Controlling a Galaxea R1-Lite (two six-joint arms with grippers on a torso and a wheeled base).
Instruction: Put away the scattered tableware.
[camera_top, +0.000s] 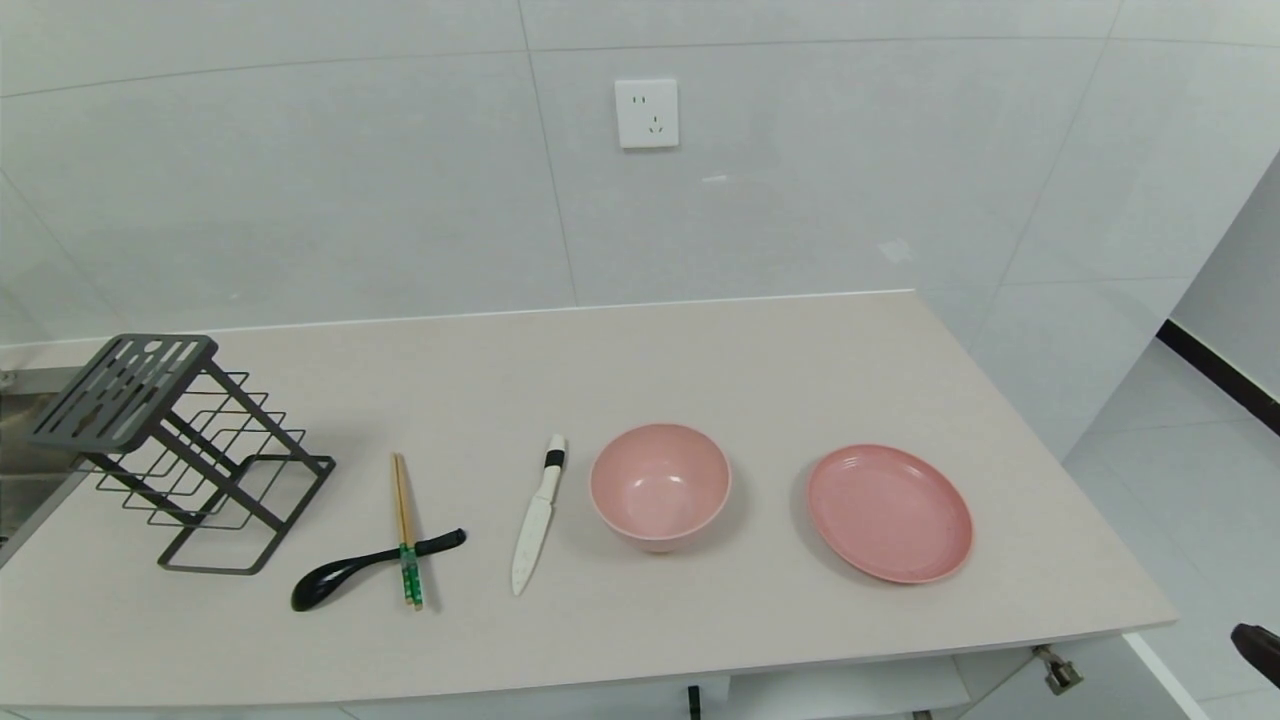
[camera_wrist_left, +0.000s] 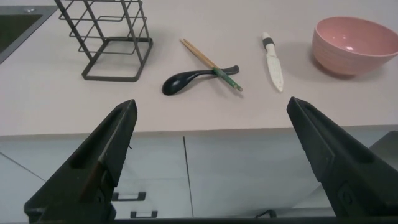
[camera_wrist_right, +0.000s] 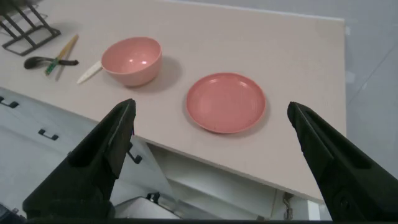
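Observation:
On the beige counter (camera_top: 640, 360) lie, from left to right, a black spoon (camera_top: 360, 569) crossed by a pair of chopsticks (camera_top: 406, 530), a white knife (camera_top: 536, 515), a pink bowl (camera_top: 660, 486) and a pink plate (camera_top: 889, 512). A dark wire dish rack (camera_top: 175, 440) stands at the counter's left end. My left gripper (camera_wrist_left: 211, 162) hangs open in front of the counter's front edge, short of the spoon (camera_wrist_left: 186, 79) and chopsticks (camera_wrist_left: 211, 57). Also off the counter's front edge, my right gripper (camera_wrist_right: 211, 162) is open, short of the plate (camera_wrist_right: 226, 102) and bowl (camera_wrist_right: 132, 60).
A sink (camera_top: 25, 440) sits left of the rack. The counter ends at its right edge, with floor beyond. Cabinet drawers (camera_wrist_left: 186, 174) lie below the counter front. A wall socket (camera_top: 646, 113) is on the tiled wall behind.

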